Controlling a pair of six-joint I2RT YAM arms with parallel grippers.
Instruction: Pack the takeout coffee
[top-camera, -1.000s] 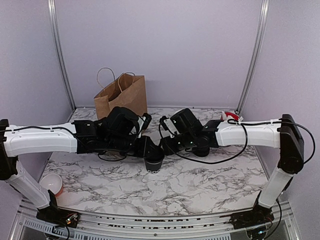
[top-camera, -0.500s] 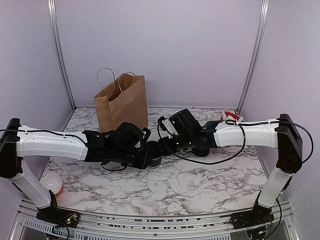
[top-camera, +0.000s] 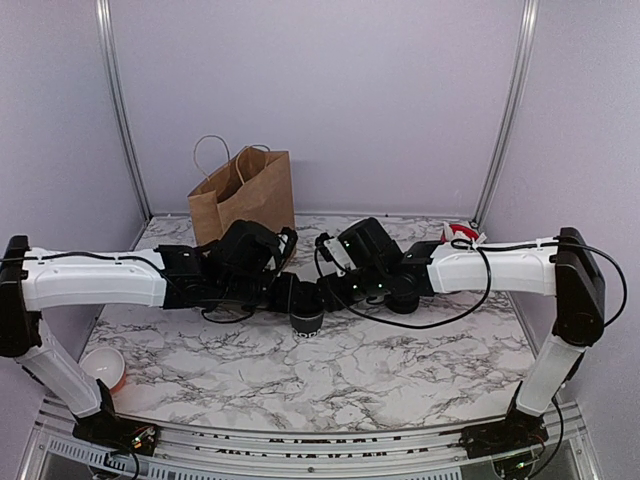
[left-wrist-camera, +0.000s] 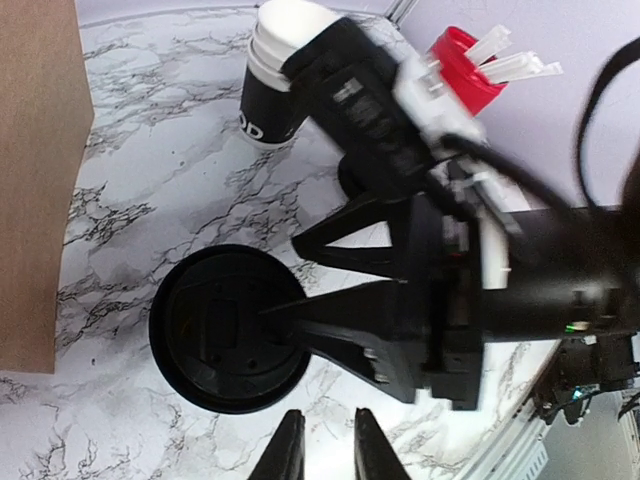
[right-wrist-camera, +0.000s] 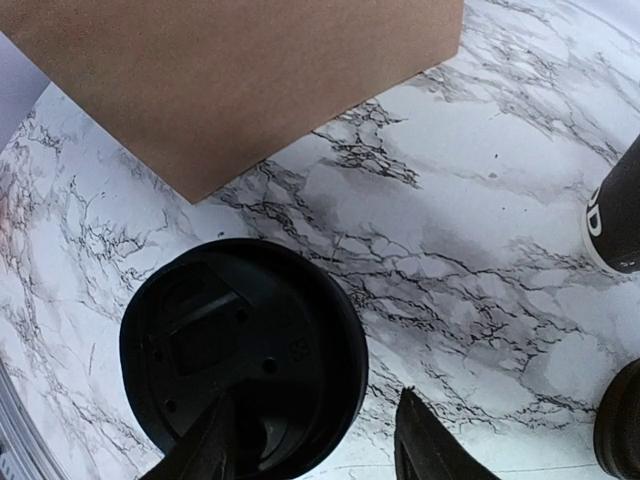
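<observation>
From above, the left arm (top-camera: 95, 280) is riding higher than half a second before. The takeout coffee (top-camera: 307, 321) is standing mid-table beneath the left gripper (top-camera: 286, 294) and right gripper (top-camera: 327, 293), with the paper bag (top-camera: 243, 200) at its 11 o'clock. Through the left wrist, the left jaws are hanging narrowly parted and empty at the lid's 4 o'clock, with stacked cups (left-wrist-camera: 270, 95) at 12 and a red cup (left-wrist-camera: 462, 72) holding sachets (left-wrist-camera: 515, 68) at 1. Through the right wrist, the right jaws are standing released, one finger (right-wrist-camera: 215, 445) over the lid.

black takeout coffee (right-wrist-camera: 240, 350), brown bag (top-camera: 245, 195), white grey-veined table (top-camera: 400, 360), red cup (left-wrist-camera: 465, 60)
</observation>
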